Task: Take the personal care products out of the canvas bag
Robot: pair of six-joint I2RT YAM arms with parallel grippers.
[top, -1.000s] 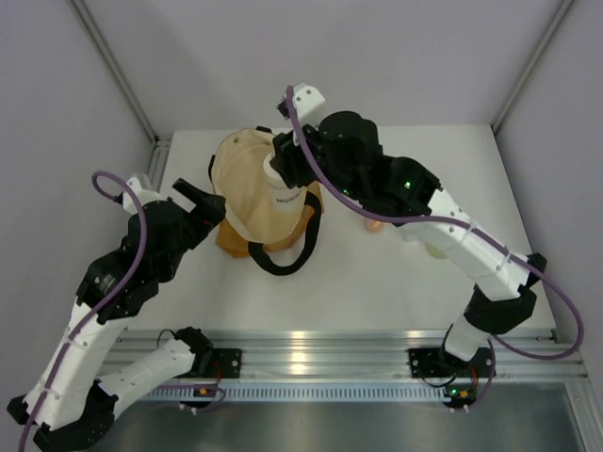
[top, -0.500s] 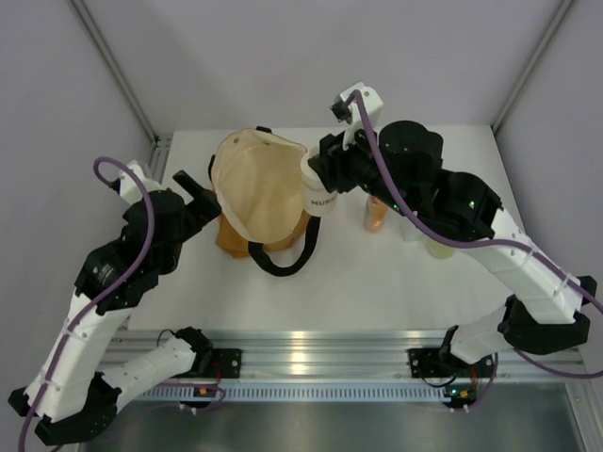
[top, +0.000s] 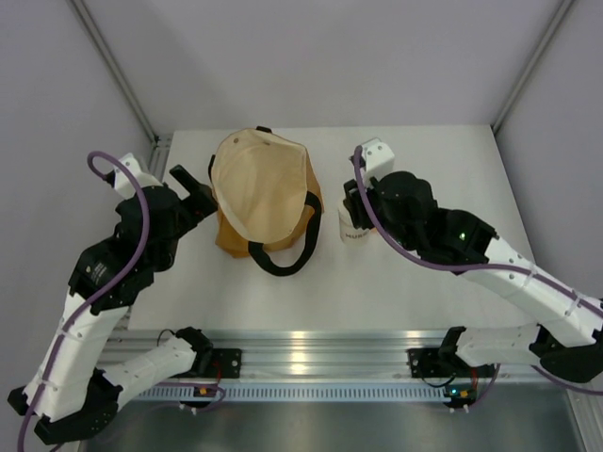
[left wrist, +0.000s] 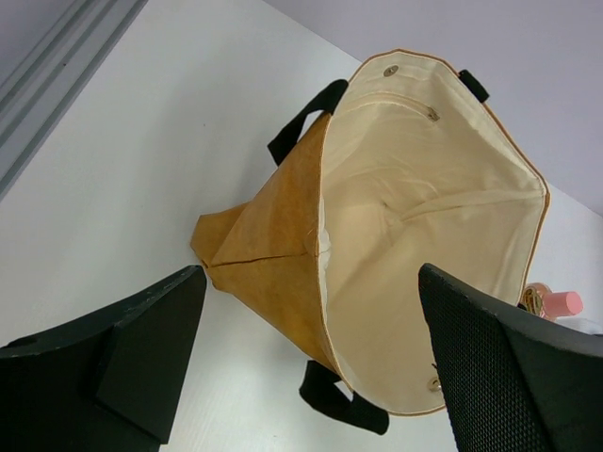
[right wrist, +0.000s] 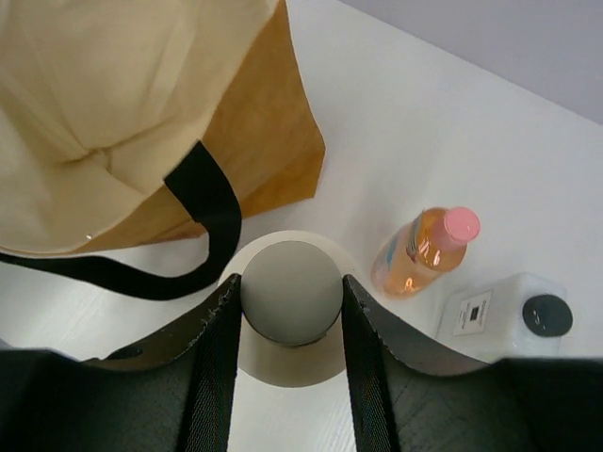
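Note:
The canvas bag (top: pixel 259 193) lies on the table with its mouth open, showing the cream lining (left wrist: pixel 415 217) and black handles (top: pixel 283 254). My right gripper (top: pixel 354 209) is shut on the cap of the short cream jar (top: pixel 354 228), holding it upright just right of the bag; the jar's grey cap (right wrist: pixel 290 292) sits between the fingers. The amber bottle with pink cap (right wrist: pixel 422 250) and the whitish bottle with black cap (right wrist: pixel 513 315) stand on the table beside it. My left gripper (top: pixel 193 186) is open and empty at the bag's left side. The yellow-green bottle is hidden.
The white table (top: pixel 396 282) ends at a metal rail (top: pixel 311 344) in front and grey walls at the back and sides. The right arm (top: pixel 471 250) stretches over the table's right half and covers what stands there.
My right gripper has carried the cream jar out of the bag's mouth, to the right and down beside the bag. The left gripper drew slightly back to the left.

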